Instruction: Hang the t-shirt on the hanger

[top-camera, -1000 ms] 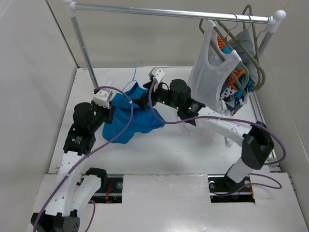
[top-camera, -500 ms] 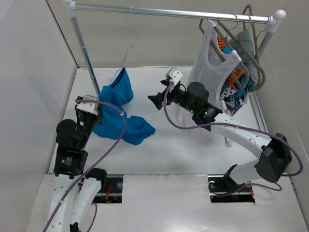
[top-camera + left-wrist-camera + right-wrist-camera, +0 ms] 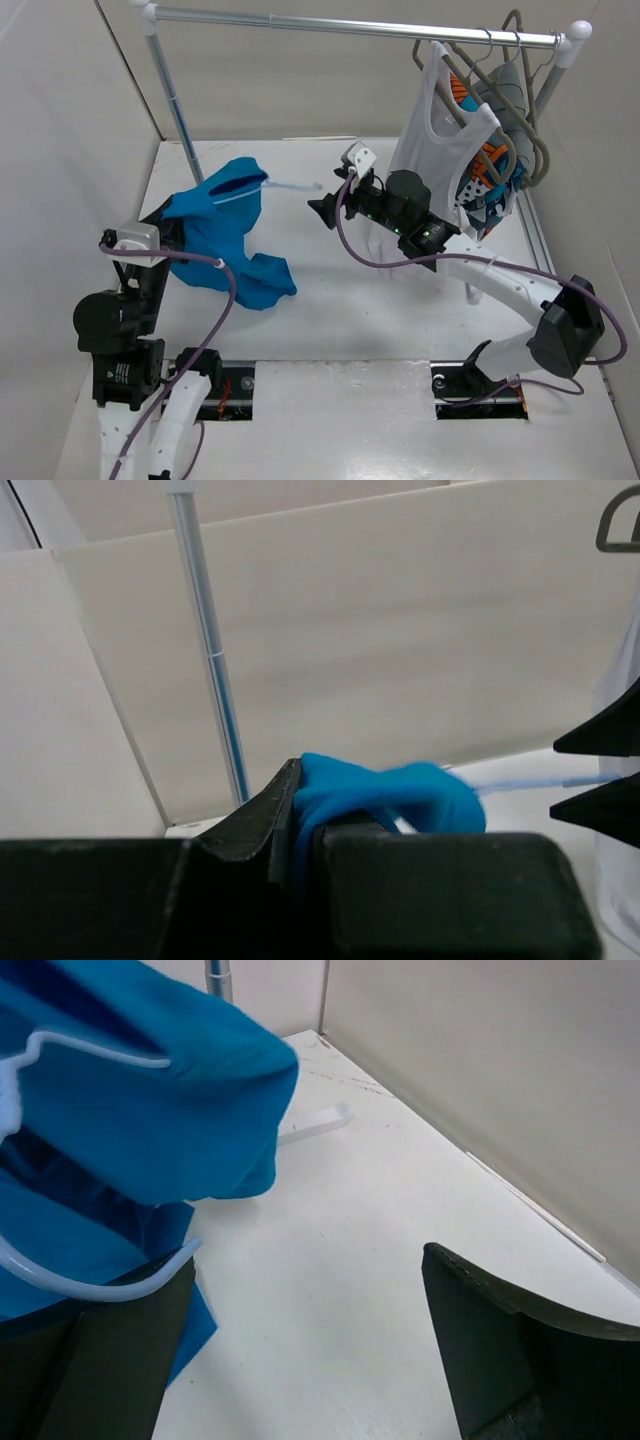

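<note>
The left tool (image 3: 168, 228) is clamped on the blue t-shirt (image 3: 228, 240), holding it up; a pale wire hanger (image 3: 292, 185) pokes out toward the right tool (image 3: 322, 210), fingers apart.

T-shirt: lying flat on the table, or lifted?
Lifted, not flat: the left gripper pinches the t-shirt and holds it up, crumpled, with the hanger poking out.

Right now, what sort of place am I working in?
Probably a robot test cell staged as a small wardrobe: a white table boxed in by plain panels, with a metal clothes rail carrying a hung tank top.
</note>
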Robot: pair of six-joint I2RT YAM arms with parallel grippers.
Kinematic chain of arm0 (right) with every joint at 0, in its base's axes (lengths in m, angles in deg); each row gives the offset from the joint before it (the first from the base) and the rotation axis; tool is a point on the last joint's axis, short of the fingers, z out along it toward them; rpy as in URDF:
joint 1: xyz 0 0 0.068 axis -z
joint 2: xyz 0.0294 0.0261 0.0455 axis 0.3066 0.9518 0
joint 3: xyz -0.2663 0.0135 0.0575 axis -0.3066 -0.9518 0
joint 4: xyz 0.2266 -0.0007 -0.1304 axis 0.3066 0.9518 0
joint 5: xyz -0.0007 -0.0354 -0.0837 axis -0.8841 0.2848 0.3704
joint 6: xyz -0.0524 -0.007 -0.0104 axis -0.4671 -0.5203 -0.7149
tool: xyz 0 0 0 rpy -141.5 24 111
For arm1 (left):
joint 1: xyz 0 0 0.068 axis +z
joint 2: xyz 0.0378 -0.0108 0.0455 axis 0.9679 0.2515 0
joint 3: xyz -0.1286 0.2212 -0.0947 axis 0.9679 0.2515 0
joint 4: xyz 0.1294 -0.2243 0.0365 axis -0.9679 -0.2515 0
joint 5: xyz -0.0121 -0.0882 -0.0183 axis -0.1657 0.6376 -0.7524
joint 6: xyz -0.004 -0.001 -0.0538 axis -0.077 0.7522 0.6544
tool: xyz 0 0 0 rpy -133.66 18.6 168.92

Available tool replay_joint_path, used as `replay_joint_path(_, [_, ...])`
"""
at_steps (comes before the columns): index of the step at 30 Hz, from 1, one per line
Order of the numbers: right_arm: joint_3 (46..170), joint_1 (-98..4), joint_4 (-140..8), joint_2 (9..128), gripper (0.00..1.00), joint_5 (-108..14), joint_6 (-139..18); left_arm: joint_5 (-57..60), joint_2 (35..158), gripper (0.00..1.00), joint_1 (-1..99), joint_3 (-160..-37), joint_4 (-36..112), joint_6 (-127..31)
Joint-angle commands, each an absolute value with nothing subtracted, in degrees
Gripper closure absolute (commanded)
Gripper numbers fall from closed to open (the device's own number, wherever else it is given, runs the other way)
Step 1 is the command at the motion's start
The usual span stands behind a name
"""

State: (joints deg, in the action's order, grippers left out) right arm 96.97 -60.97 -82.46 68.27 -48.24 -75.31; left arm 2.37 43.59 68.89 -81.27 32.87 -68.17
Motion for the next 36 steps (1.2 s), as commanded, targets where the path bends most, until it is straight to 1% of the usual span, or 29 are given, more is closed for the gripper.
replay_joint_path(1, [99.6,-61.0,-83.7,69.3,0.00,-48.6,-75.7,2.7,43.0,1.00,69.8,-83.6,40.7,-64.9])
replay_joint_path(5, [104.0,-63.0,-83.7,72.7,0.00,-49.2,-79.5,3.5,43.0,1.00,70.4,-84.1,41.6,-63.7])
replay_joint_path(7, [107.7,-65.4,-85.1,75.2,0.00,-49.2,-84.8,4.1,43.0,1.00,70.4,-84.1,41.6,-62.8])
replay_joint_path(9, [109.2,-66.0,-87.6,77.5,0.00,-52.3,-85.6,4.6,43.0,1.00,70.4,-84.1,40.9,-62.2])
replay_joint_path(11, [108.3,-66.0,-91.5,78.0,0.00,-54.3,-83.1,6.3,43.0,1.00,70.4,-84.1,40.3,-62.2])
replay_joint_path(12, [107.3,-66.0,-96.3,78.0,0.00,-54.3,-82.3,6.3,43.0,1.00,70.4,-84.1,39.5,-62.2])
replay_joint_path(14, [104.6,-66.0,-101.2,77.3,0.00,-52.9,-81.8,8.3,43.0,1.00,70.4,-84.1,37.8,-62.2])
replay_joint_path(17, [104.0,-66.0,-102.6,76.8,0.00,-53.4,-83.1,10.0,43.0,1.00,70.4,-84.1,35.7,-63.5])
replay_joint_path(22, [106.3,-66.0,-103.5,76.8,0.00,-56.1,-86.0,17.8,43.5,1.00,70.4,-84.1,32.8,-66.0])
replay_joint_path(25, [106.8,-66.0,-104.0,76.8,0.14,-57.2,-87.9,21.8,43.5,1.00,70.4,-83.6,31.6,-67.4])
replay_joint_path(26, [106.8,-66.0,-104.0,76.8,0.25,-58.0,-87.9,21.8,43.5,1.00,70.4,-83.6,31.5,-67.4])
replay_joint_path(29, [107.5,-64.9,-104.0,77.3,0.53,-62.1,-87.9,22.5,43.5,1.00,70.4,-83.6,29.8,-69.5])
replay_joint_path(30, [107.5,-64.3,-104.0,77.3,0.68,-63.3,-87.9,22.5,43.5,1.00,70.4,-83.6,29.3,-70.2])
replay_joint_path(32, [107.5,-63.5,-103.3,77.3,0.83,-67.9,-87.9,23.7,43.5,1.00,70.4,-83.6,27.5,-72.8])
replay_joint_path(33, [107.5,-62.9,-101.5,77.3,0.94,-69.4,-88.5,23.7,43.5,1.00,70.4,-83.6,26.7,-73.6])
replay_joint_path(34, [107.5,-62.4,-100.1,77.3,1.00,-70.5,-89.3,24.5,43.5,1.00,70.4,-83.6,26.1,-74.5])
replay_joint_path(36, [107.5,-61.5,-97.1,77.3,1.00,-72.5,-90.9,25.2,43.5,1.00,70.4,-83.6,23.6,-77.9])
